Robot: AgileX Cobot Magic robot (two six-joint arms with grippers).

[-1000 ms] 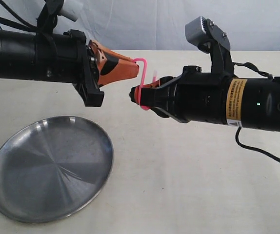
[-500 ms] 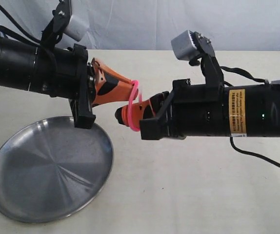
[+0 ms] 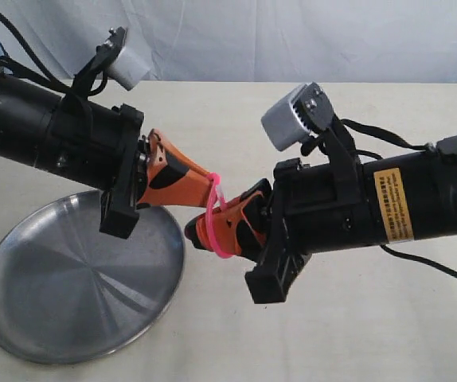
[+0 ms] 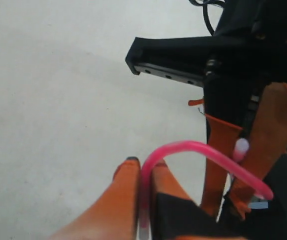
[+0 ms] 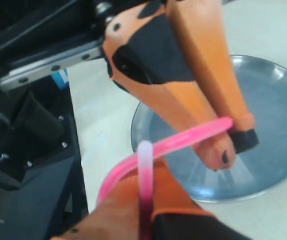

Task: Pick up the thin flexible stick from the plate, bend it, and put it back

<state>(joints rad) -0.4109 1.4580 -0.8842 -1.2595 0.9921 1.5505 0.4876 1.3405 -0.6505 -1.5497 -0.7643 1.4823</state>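
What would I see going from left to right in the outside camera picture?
plate → thin flexible stick → grey camera box → yellow label

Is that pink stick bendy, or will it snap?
Probably bendy: the pink stick curves into a smooth loop with no kink. It is likely springy, so it may straighten when released. It looks very thin, so it is probably light.

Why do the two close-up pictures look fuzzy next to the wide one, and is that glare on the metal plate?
Exterior view: sharp and evenly lit; the plate shows radial streaks of reflected light, mild glare. Left wrist view: the stick and the left gripper's fingers sit near the lens, so they are soft. Right wrist view: the stick is blurred, the plate behind slightly soft.
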